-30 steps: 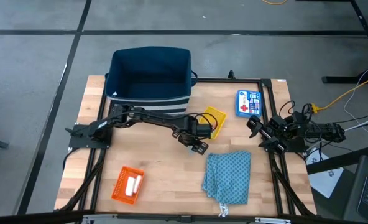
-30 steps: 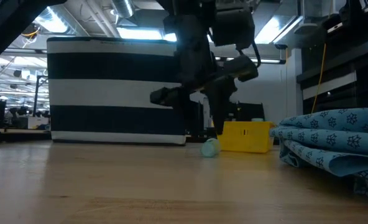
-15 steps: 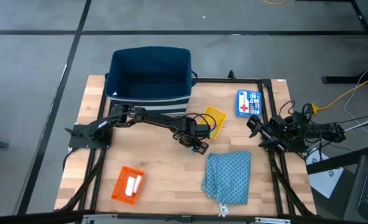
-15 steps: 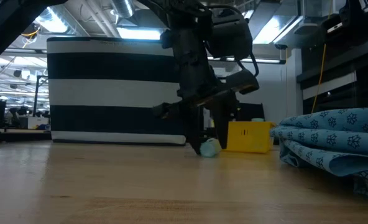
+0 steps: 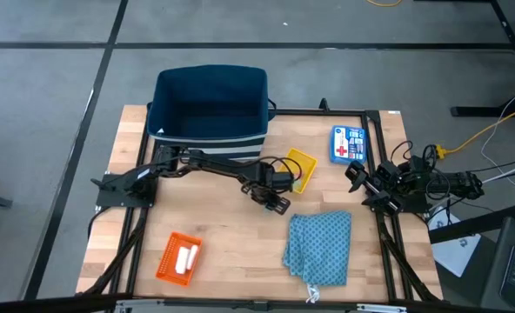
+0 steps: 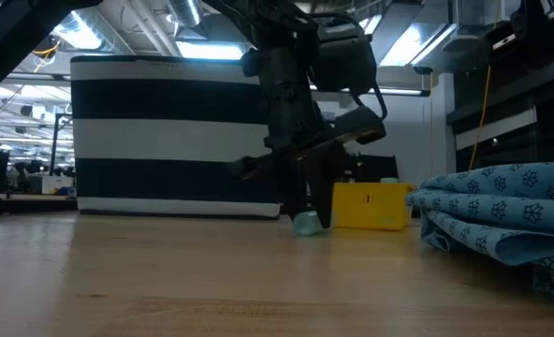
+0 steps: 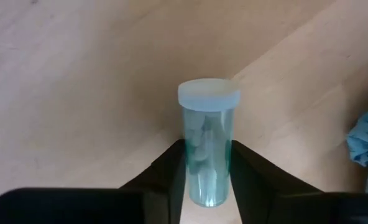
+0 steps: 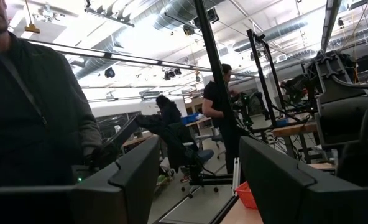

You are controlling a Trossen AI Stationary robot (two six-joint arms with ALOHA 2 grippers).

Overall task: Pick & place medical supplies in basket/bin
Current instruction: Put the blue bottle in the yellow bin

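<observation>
A small pale green tube (image 7: 207,124) with a flat cap lies on its side on the wood, near the yellow tray (image 5: 299,169). My left gripper (image 5: 276,203) is down on it, shut on the tube; the low view shows the tube (image 6: 306,223) under the gripper (image 6: 310,208). The teal patterned cloth (image 5: 320,246) lies folded on the table's near right. White rolls (image 5: 186,258) lie in an orange tray. My right gripper (image 5: 356,176) waits open at the table's right edge. My left gripper (image 7: 207,146) pinches the green tube's body (image 7: 193,168), on the half away from the cap, between its two fingers (image 7: 171,171). The fingers come from above, slanting down, and lie along the tube. The tube rests on the table, its capped end (image 7: 209,94) pointing away from the gripper.
The dark blue bin (image 5: 210,104) with a striped wall (image 6: 174,140) stands at the table's far edge. A blue first-aid box (image 5: 347,144) lies far right. The yellow tray (image 6: 371,206) is just behind the tube. Bare wood lies between the orange tray and the cloth.
My left gripper has come down to the table and its fingers have settled around the green tube. The tube has shifted a little along the table, away from the yellow tray.
</observation>
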